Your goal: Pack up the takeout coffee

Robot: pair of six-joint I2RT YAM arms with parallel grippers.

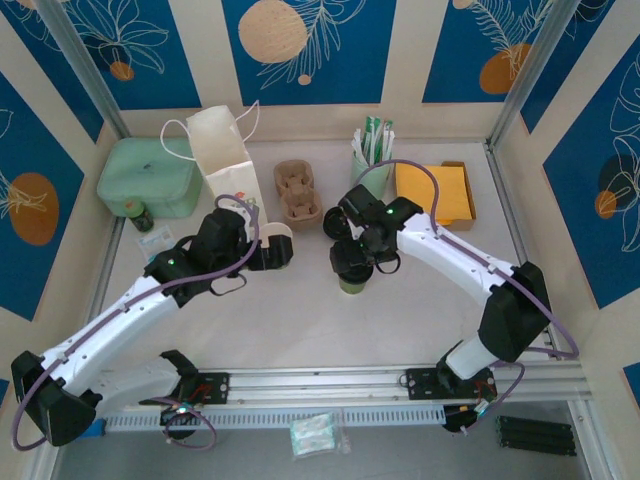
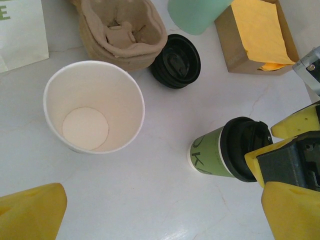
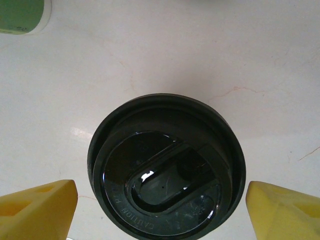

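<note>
The takeout coffee (image 2: 220,150) stands on the white table (image 2: 150,190), to the right of the empty paper cup (image 2: 94,106). The right gripper (image 3: 160,210) hangs over its black lid (image 3: 165,165). Its jaws are open, one finger on each side, not touching. The left gripper (image 2: 160,215) is wide open and holds nothing.

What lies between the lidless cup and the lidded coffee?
Only bare table, seen in the left wrist view, separates the lidless cup from the coffee; the loose black lid sits off that line, by the cardboard carrier.
</note>
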